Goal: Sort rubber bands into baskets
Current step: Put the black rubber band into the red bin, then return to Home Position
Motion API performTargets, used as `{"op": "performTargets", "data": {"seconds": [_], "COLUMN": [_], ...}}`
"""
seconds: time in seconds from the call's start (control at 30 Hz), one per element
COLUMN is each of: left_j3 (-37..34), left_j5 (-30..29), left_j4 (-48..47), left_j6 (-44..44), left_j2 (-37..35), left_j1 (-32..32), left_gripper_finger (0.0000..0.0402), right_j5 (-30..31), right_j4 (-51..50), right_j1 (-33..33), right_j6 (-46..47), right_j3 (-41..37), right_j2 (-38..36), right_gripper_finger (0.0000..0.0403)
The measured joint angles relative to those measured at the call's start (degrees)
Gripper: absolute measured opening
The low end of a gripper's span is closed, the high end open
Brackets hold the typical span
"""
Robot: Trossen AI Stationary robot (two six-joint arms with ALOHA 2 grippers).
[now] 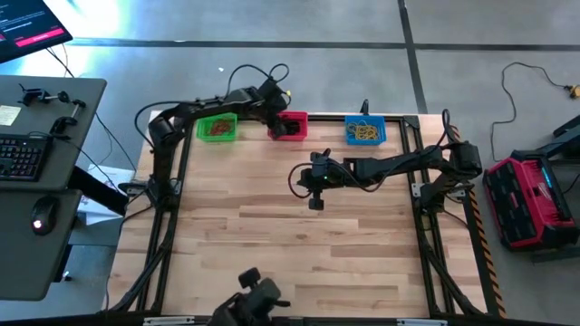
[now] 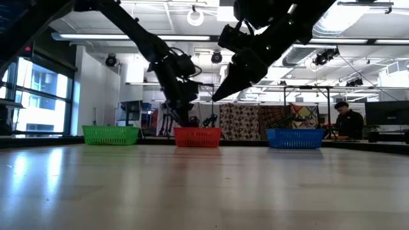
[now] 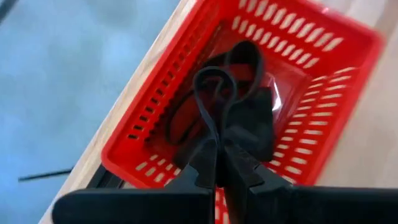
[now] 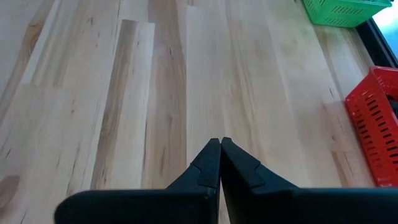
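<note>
1. high view: three baskets stand in a row along the far edge of the wooden bench (image 1: 290,235): a green basket (image 1: 217,128) with dark reddish bands inside, a red basket (image 1: 292,125), and a blue basket (image 1: 365,130) holding a tangle of tan-yellow rubber bands (image 1: 363,132). the left gripper (image 1: 275,127) hangs at the red basket's near-left corner. the right gripper (image 1: 315,201) is over bare wood near the middle of the bench, well apart from the baskets.

2. low view: the green, red and blue baskets stand in a line at the back, slotted walls showing. one dark arm reaches down to the red basket (image 2: 197,137); the other hangs higher, above and between the red and blue ones.

3. left wrist view: the left fingers (image 3: 205,163) are closed on a thin black rubber band (image 3: 211,99), its loop standing up over the red basket's open top. more black bands (image 3: 249,62) lie on the basket's floor.

4. right wrist view: the right fingers (image 4: 208,163) are pressed together, holding nothing, over pale planks. corners of the green and red baskets show at the edge.
</note>
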Motion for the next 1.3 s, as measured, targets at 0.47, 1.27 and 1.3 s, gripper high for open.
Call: {"op": "performTargets", "data": {"seconds": [0.47, 1.27, 1.3], "left_j3": [3.1, -4.7, -5.9], "left_j5": [2.7, 2.4, 2.8], "left_j4": [-2.8, 11.4, 13.1], "left_j6": [-2.3, 1.7, 1.7], "left_j2": [2.9, -1.6, -2.3], "left_j1": [1.1, -2.6, -2.6], "left_gripper_finger": [0.0042, 0.0120, 0.0120], "right_j5": [0.0, -0.6, -0.6], "right_j4": [-0.2, 3.3, 4.5], "right_j1": [0.0, -1.4, -1.5], "right_j6": [0.1, -1.5, -1.5], "right_j3": [0.0, -0.9, -1.6], "right_j2": [0.0, 0.0, -0.1], "right_gripper_finger": [0.0000, 0.0000, 0.0000]}}
